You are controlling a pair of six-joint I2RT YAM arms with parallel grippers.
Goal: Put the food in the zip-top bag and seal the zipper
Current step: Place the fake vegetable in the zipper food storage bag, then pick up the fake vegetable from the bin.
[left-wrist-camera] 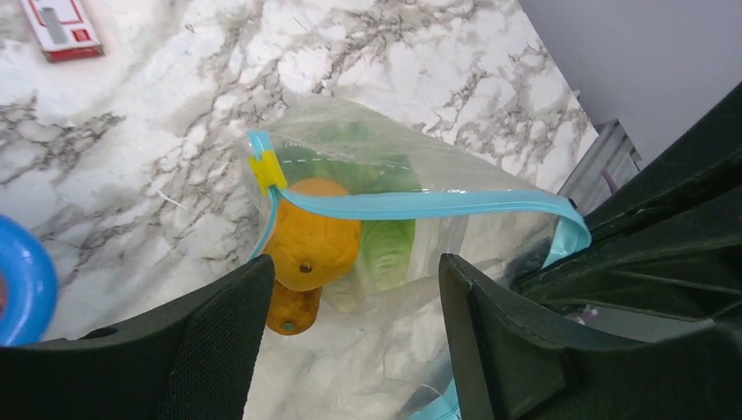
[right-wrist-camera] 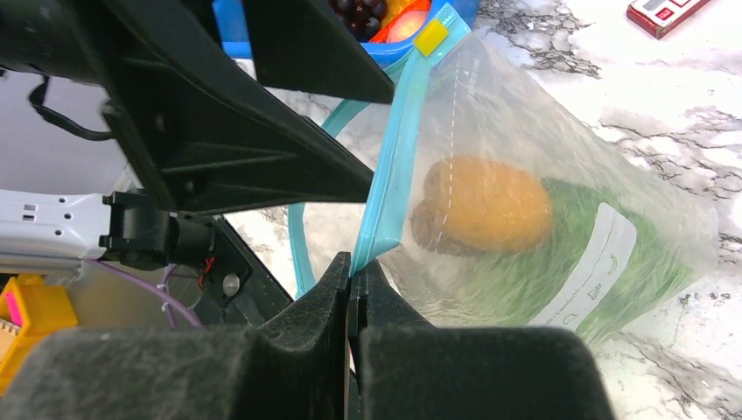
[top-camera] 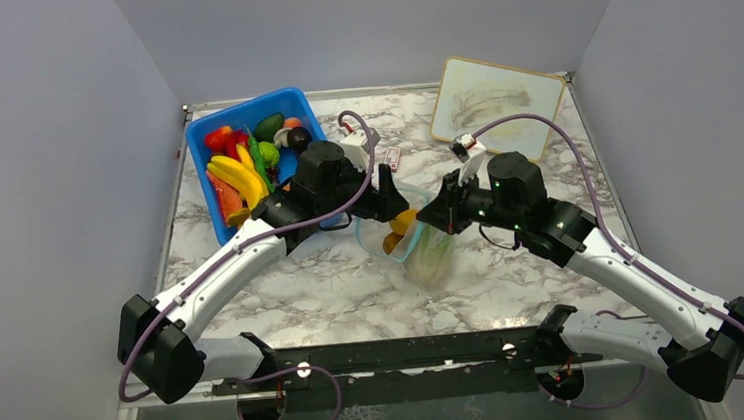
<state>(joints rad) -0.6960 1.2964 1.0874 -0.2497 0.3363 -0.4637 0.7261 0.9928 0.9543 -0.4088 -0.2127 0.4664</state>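
Note:
The clear zip-top bag lies mid-table with its mouth held up. Inside it are the green lettuce and two orange-brown round pieces, which also show in the left wrist view. The light-blue zipper runs along the mouth, with a yellow slider at one end. My right gripper is shut on the zipper strip at the mouth's edge. My left gripper is open and empty, right over the open mouth, with its fingers straddling it.
A rigid blue bin with several more toy fruits and vegetables stands at the back left. A small red-and-white box lies behind the bag. A whiteboard rests at the back right. Grey walls enclose the table.

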